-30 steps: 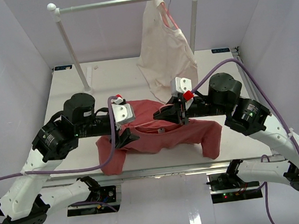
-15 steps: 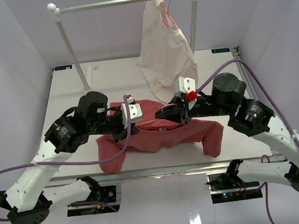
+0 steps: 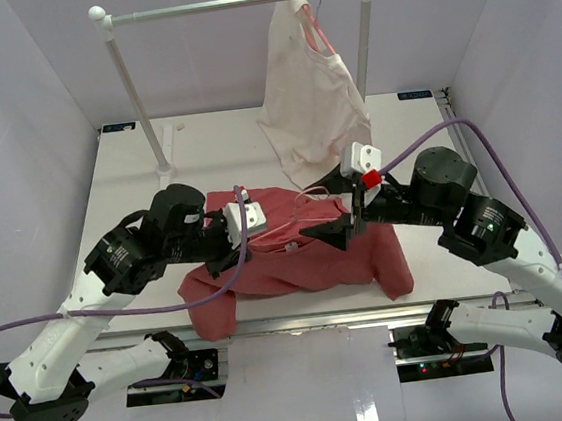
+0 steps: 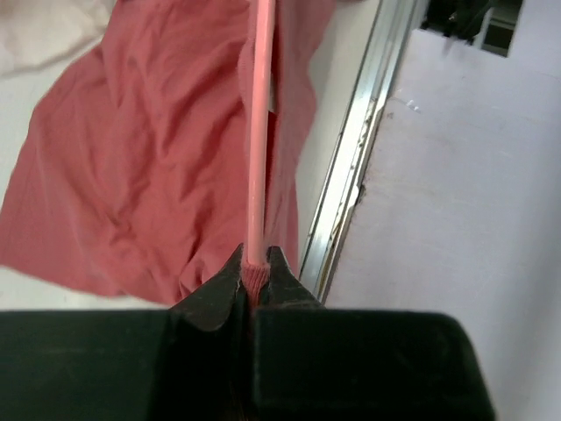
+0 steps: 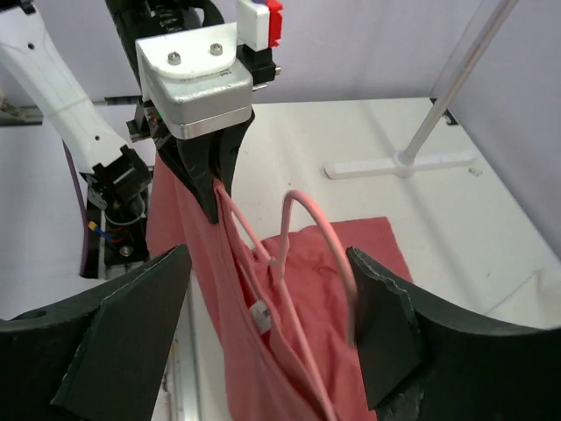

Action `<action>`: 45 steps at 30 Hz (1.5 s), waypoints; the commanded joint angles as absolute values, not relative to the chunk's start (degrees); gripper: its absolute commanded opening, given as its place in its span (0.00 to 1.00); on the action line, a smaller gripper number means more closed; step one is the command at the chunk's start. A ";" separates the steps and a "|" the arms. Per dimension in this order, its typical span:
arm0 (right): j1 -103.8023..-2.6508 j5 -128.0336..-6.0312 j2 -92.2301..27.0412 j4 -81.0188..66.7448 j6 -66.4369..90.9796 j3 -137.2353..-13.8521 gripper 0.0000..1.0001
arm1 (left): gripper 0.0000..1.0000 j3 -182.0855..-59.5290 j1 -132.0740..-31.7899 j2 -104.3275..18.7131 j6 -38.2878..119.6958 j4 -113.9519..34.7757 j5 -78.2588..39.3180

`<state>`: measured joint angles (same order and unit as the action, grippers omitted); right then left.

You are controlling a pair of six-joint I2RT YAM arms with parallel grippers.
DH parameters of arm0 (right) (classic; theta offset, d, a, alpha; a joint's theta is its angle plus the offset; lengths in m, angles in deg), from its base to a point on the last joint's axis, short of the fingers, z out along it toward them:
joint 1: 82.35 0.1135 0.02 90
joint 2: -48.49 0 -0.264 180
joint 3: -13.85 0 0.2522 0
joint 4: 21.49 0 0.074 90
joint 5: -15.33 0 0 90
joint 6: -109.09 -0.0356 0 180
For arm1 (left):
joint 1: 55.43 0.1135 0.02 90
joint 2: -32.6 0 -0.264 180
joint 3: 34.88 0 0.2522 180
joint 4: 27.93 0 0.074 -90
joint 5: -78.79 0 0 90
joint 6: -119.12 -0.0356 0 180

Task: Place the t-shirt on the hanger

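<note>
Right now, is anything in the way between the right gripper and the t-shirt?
Yes, the hanger. The open right gripper faces the t-shirt, with the hook of the hanger showing between its jaws; the left gripper clamps that hanger beyond.

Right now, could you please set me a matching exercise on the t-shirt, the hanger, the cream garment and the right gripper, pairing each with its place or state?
1 t-shirt
2 hanger
3 cream garment
4 right gripper

A hangs from the rail
B open
C pinched in the left gripper
D lies mostly on the table

Pairs: 1-D, 2-C, 3-A, 4-B.
</note>
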<state>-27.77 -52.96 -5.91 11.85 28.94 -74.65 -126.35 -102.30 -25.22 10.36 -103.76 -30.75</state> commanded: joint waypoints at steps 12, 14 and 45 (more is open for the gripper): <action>-27.40 -84.84 8.95 6.24 19.62 -69.34 0.90 | 0.00 -118.19 -101.34 -19.54 25.60 -98.99 0.76; -27.42 -86.07 9.91 6.17 19.53 -68.76 0.90 | 0.00 -120.89 -100.86 -20.48 27.86 -97.83 3.09; -27.38 -93.17 16.58 7.96 16.05 -60.68 0.90 | 0.00 -170.20 -81.10 -53.47 31.10 -100.36 16.90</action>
